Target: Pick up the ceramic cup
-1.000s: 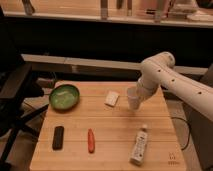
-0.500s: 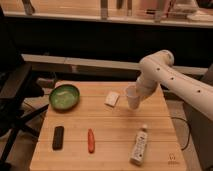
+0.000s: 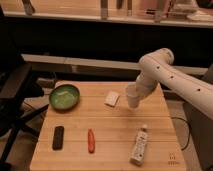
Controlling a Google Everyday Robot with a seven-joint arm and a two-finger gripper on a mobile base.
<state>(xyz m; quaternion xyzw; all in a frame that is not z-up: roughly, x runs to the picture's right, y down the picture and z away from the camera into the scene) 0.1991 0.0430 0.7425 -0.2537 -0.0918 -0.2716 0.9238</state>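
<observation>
Cup (image 3: 132,95) is at my gripper (image 3: 136,93), over the right side of the wooden table (image 3: 115,131), just right of the flat white block (image 3: 112,98). My grip is closed on it. Off to the left sits the green bowl (image 3: 64,96); nearer the front lie a black bar (image 3: 58,137), a red stick (image 3: 91,140) and a white tube (image 3: 139,145).

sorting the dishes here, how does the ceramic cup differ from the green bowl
The ceramic cup is white, small and tall-sided; the green bowl is wider and shallow. The cup sits at the gripper near the table's right side, while the bowl rests alone at the left. Both are round, open-topped and upright.
</observation>
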